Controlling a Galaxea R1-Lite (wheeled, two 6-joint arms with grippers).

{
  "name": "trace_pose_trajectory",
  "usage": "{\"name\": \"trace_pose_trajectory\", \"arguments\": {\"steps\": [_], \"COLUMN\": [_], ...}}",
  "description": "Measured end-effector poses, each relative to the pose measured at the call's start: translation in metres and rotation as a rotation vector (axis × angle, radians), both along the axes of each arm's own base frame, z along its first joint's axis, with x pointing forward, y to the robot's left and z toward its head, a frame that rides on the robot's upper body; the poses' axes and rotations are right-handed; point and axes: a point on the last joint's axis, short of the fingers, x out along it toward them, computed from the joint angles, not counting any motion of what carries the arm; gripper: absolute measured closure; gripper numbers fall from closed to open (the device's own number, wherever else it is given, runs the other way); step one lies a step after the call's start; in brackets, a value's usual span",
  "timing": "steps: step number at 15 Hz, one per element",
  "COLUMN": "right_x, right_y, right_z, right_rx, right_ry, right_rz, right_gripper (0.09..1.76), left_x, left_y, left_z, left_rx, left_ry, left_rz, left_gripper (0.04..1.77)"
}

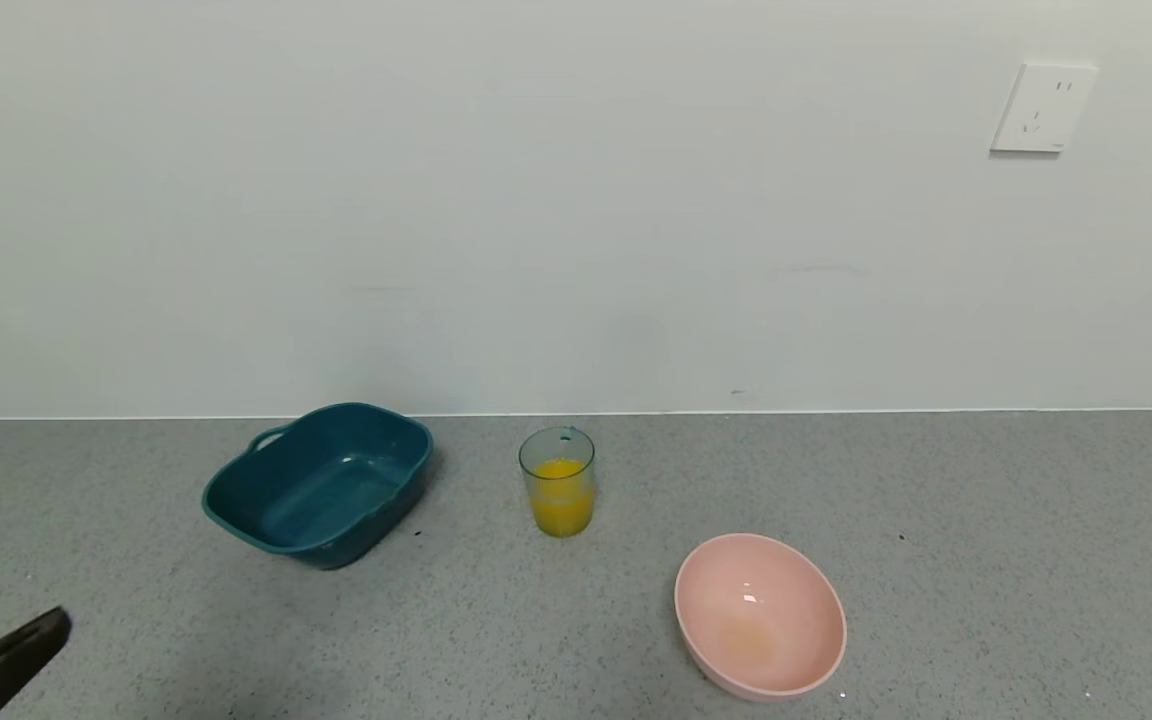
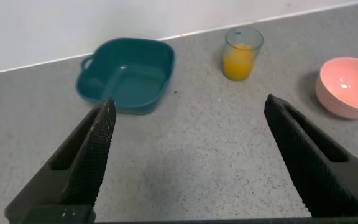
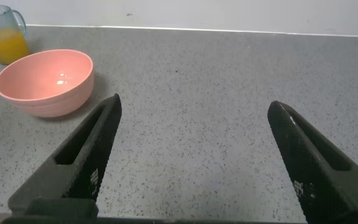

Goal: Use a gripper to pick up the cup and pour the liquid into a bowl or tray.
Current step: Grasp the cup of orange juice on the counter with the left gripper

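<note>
The see-through pale teal cup stands upright mid-counter, about half full of orange-yellow liquid. The dark teal tub with a loop handle sits to its left, empty. Both also show in the left wrist view, the cup and the tub, well beyond my left gripper, which is open and empty. One left fingertip shows at the head view's lower left corner. My right gripper is open and empty over bare counter, outside the head view; the cup is far off.
A round pink bowl sits in front and to the right of the cup, also in the right wrist view and the left wrist view. A white wall with a socket backs the grey speckled counter.
</note>
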Motion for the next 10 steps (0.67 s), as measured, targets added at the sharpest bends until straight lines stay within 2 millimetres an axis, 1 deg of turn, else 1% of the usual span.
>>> {"name": "trace_pose_trajectory", "arguments": {"steps": [4,7,10], "right_x": [0.000,0.000,0.000], "right_y": [0.000,0.000,0.000], "right_z": [0.000,0.000,0.000], "right_rx": [0.000,0.000,0.000], "right_ry": [0.000,0.000,0.000], "right_rz": [0.000,0.000,0.000], "right_gripper": [0.14,0.14,0.14], "left_x": [0.058,0.099,0.137], "left_y": [-0.017,-0.035,-0.055], "left_z": [0.008,0.005,-0.003], "left_rx": [0.024,0.074,0.115], "left_ry": [0.152,0.243,0.296], "left_rz": [-0.113,-0.184,-0.239], "left_gripper": [0.09,0.09,0.09]}}
